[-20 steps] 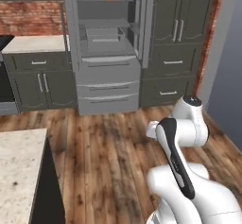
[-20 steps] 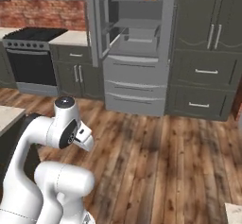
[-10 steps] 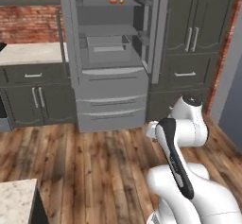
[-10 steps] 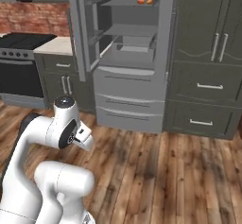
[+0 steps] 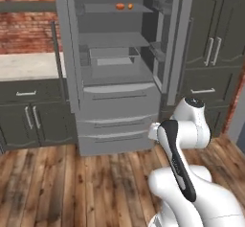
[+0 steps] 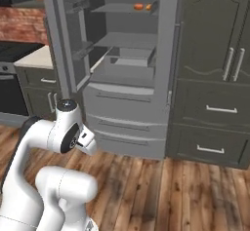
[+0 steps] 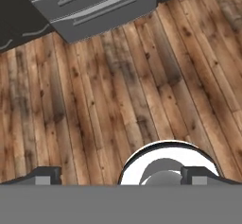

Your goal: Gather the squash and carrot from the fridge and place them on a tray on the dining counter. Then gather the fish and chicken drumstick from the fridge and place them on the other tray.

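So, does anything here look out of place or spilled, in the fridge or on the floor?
Nothing stands out. The fridge stands open, two small orange items rest on its top shelf, and the wooden floor is unspilled.

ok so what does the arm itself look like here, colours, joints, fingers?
The arm is glossy white with rounded, bulbous links. A black band runs lengthwise down one link, and a dark round cap with a small light centre tops the upper joint. In the right base view a joint shows a dark circular face. No loose cables are visible. The fingers are small, dark, blocky tips.
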Controlling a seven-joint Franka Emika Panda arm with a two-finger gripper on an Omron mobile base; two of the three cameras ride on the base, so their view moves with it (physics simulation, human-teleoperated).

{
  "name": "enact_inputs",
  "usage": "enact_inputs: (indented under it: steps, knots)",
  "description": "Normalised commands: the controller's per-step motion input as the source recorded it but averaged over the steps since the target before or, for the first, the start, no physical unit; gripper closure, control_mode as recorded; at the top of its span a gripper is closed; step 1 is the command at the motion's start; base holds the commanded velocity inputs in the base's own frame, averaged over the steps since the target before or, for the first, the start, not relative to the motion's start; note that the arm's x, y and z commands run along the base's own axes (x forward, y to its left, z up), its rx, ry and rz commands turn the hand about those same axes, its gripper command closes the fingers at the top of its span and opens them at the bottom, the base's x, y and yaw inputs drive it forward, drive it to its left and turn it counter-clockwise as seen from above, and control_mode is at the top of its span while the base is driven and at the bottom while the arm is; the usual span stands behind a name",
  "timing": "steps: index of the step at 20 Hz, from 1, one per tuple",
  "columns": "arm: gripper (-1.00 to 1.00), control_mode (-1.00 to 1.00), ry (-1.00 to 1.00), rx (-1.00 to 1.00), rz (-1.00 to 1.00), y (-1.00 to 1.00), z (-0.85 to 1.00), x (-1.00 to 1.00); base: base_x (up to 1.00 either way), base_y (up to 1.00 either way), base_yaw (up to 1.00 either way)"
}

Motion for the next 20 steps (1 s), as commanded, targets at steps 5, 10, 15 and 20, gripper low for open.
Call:
enact_inputs:
  steps: [5, 10, 15, 20]
  knots:
    - [-1.00, 1.00, 0.00, 0.00, 0.00, 0.00, 0.00, 0.00, 1.00, -0.07, 0.00]
    - [-1.00, 1.00, 0.00, 0.00, 0.00, 0.00, 0.00, 0.00, 0.99, -0.02, -0.02]
    - [-1.00, 1.00, 0.00, 0.00, 0.00, 0.00, 0.00, 0.00, 0.83, 0.00, -0.04]
    - [-1.00, 1.00, 0.00, 0.00, 0.00, 0.00, 0.00, 0.00, 0.85, 0.02, -0.05]
